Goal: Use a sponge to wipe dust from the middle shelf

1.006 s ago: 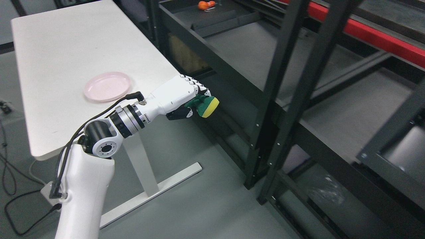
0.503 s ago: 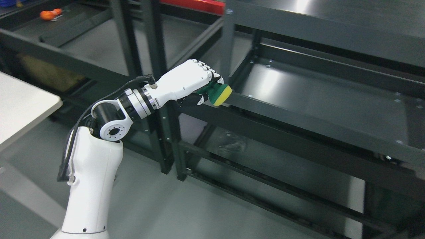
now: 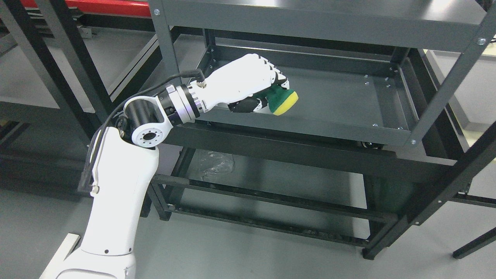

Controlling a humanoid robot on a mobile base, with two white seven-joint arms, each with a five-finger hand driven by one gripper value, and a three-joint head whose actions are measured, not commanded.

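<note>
My left hand (image 3: 267, 95) reaches in from the lower left, its white fingers curled around a green and yellow sponge (image 3: 283, 101). The sponge's yellow face points right and down, in front of the dark grey middle shelf (image 3: 341, 104). The sponge does not touch the shelf surface. The right hand does not show in the head view.
The dark metal rack has a top shelf (image 3: 310, 15) close above the hand and upright posts at the left (image 3: 166, 46) and right (image 3: 445, 85). A crumpled clear plastic bag (image 3: 215, 164) lies on the lower shelf. Another rack with a red beam (image 3: 89, 6) stands at the left.
The camera has swung right, so the white table and pink plate have left the picture. My left hand has carried the sponge from beside the table to in front of the middle shelf.
</note>
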